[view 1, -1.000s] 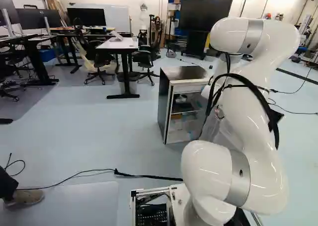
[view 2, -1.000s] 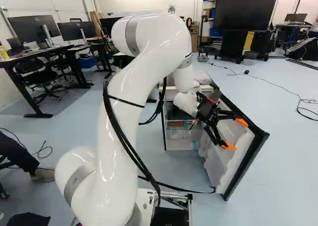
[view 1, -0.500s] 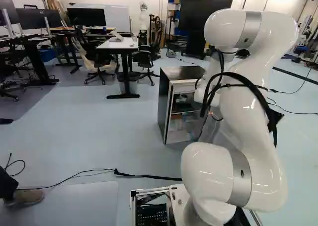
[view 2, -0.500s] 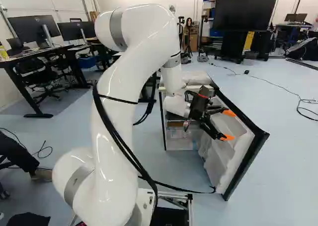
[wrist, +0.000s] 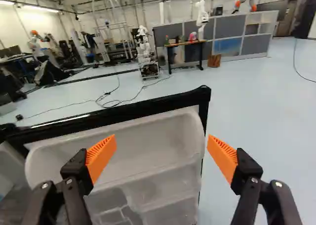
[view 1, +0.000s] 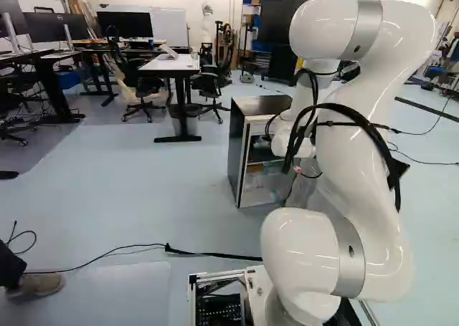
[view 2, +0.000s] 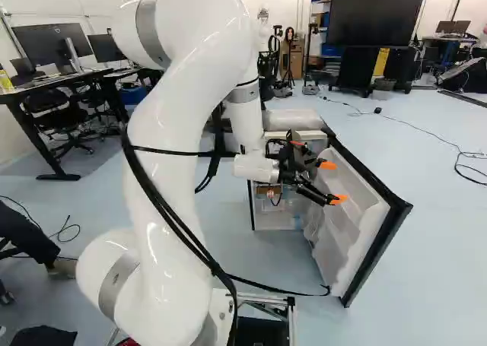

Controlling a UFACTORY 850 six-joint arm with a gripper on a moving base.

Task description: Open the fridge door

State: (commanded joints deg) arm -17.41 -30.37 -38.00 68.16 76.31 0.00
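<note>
Open black gripper [view 2: 332, 182], ribbed orange pads [wrist: 101, 157] apart, before smooth moulded fridge door [wrist: 153, 141]

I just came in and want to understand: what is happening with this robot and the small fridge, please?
A white robot arm is working at the small fridge, and the task is to open its door. The door already stands wide open, so the inside shows. The gripper is at the door's inner side, with its fingers spread apart and nothing gripped. The opening looks mostly or fully done.
</note>
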